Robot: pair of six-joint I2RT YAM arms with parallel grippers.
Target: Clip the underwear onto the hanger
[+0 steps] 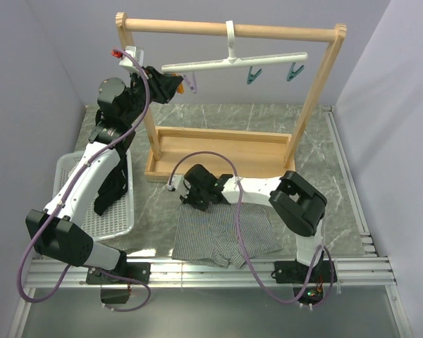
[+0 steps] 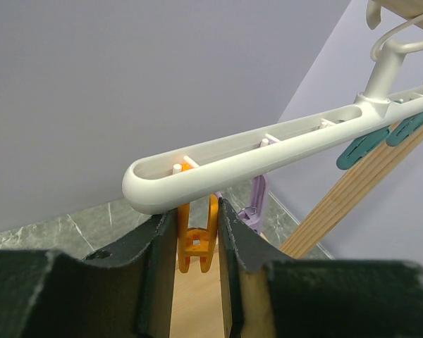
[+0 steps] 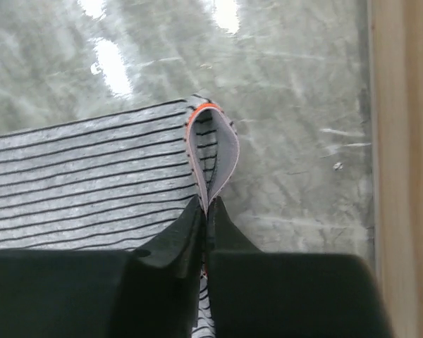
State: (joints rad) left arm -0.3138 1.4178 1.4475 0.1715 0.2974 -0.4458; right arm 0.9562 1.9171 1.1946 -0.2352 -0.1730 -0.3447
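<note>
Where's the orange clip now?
In the left wrist view the orange clip hangs under the hanger's left end, between the left gripper's fingers, beside the purple clip.

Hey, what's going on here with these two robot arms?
The left gripper is up at the end of the hanger, which hangs on the wooden rack, and is closed on its orange clip. The right gripper is down at the table, pinching a fold at the edge of the underwear, which mostly lies flat. Nothing is clipped yet.
</note>
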